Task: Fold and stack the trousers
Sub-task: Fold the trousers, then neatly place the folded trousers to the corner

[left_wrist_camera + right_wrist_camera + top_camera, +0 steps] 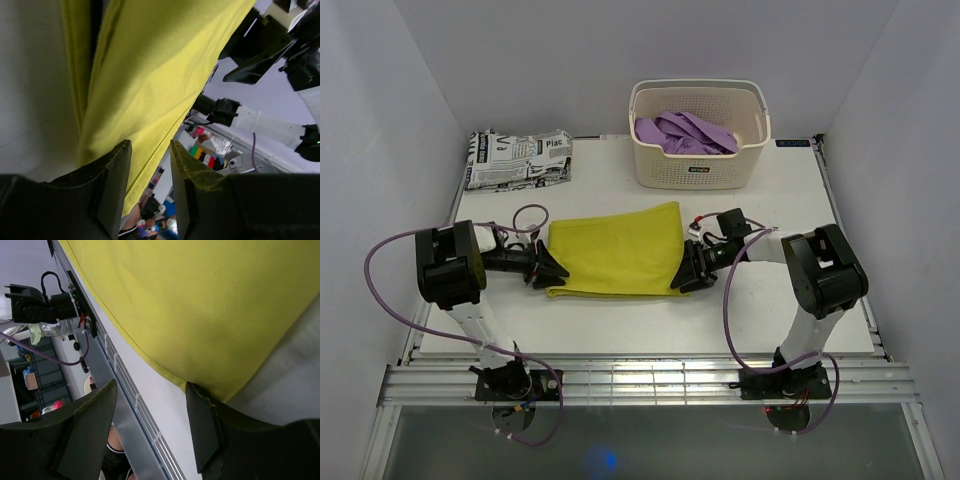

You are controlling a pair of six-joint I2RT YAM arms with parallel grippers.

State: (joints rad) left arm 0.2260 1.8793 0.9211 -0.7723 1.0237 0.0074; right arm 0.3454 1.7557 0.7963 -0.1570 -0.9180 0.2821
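The trousers (615, 250) lie folded into a flat mustard-yellow rectangle in the middle of the table. My left gripper (548, 270) sits at their near left corner. In the left wrist view it (150, 147) is open, and the trousers' hem (145, 150) runs into the gap beside one finger (112, 185) without being pinched. My right gripper (685, 272) is at the near right corner. In the right wrist view it (151, 387) stands part open, with one finger (202, 425) tucked against the edge of the trousers (200, 305) and nothing clamped.
A white basket (698, 170) holding a purple garment (685, 132) stands at the back, right of centre. A black-and-white newspaper-print garment (517, 158) lies folded at the back left corner. The table's near rail (650, 380) runs just in front of both arm bases.
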